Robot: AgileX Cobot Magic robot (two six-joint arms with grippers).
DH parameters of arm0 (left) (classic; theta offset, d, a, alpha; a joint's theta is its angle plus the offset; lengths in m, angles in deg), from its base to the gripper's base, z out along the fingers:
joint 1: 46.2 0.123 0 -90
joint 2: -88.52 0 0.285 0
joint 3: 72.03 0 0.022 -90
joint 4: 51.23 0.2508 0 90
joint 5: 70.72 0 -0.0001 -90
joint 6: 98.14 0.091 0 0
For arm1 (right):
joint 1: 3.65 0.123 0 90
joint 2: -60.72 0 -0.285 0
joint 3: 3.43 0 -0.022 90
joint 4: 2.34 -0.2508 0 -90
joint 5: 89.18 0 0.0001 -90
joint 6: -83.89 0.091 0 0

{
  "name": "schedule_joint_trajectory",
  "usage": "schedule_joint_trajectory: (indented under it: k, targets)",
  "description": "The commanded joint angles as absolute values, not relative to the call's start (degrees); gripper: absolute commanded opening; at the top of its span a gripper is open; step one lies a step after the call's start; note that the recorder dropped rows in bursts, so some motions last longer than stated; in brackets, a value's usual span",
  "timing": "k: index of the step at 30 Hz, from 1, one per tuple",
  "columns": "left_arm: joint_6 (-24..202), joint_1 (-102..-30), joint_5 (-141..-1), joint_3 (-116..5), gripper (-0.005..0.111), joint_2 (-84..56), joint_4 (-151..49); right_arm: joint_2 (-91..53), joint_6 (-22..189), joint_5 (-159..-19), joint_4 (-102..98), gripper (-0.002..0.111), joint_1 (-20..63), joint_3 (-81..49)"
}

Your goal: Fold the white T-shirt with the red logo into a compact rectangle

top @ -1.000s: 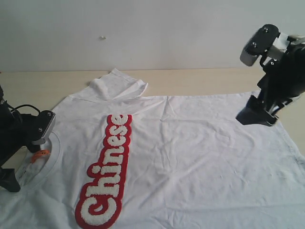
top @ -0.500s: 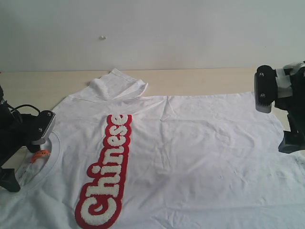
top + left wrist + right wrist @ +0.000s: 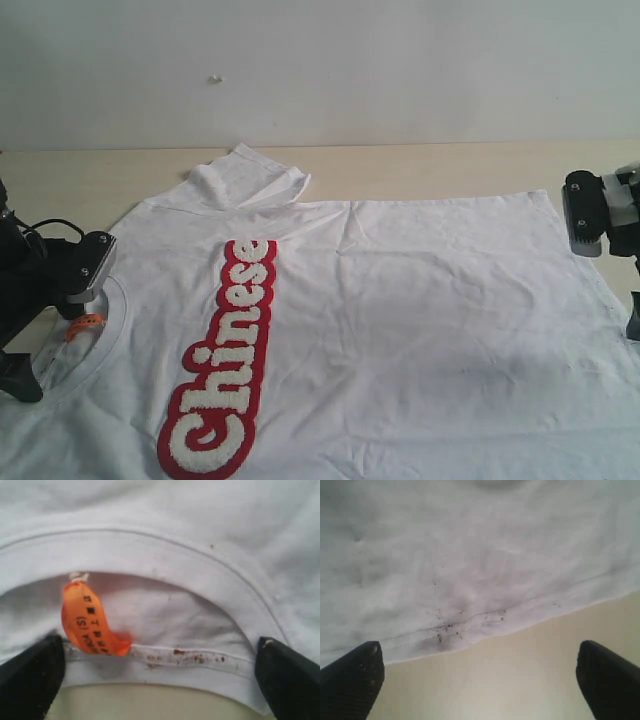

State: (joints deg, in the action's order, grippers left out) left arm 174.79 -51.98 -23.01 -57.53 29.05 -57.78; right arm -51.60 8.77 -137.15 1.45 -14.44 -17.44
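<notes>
White T-shirt [image 3: 420,300] spread out — L/R jaws wide.

I read "Chinese" in the exterior view, in fuzzy white bubble letters outlined in red: the red logo [image 3: 220,365] along the chest of the white T-shirt [image 3: 430,310]. My left wrist view shows the orange neck tag [image 3: 86,622], marked with what looks like "(S)". Its other print is too blurred to read.

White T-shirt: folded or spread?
Mostly spread: the white T-shirt lies flat, red logo showing; only the far sleeve is bunched.
</notes>
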Motion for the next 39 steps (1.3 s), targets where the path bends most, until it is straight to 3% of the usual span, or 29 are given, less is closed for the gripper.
schedule_joint_trajectory:
  k: [1,39]
  targets:
    - [174.61,-52.07,-23.15,-57.63,0.105,29.87,-58.14,-52.95,2.30,-138.27,-4.24,0.105,-15.62,-15.34]
    - [174.61,-52.07,-23.15,-57.63,0.105,29.87,-58.14,-64.46,-5.77,-137.47,-3.88,0.105,-19.43,-11.07]
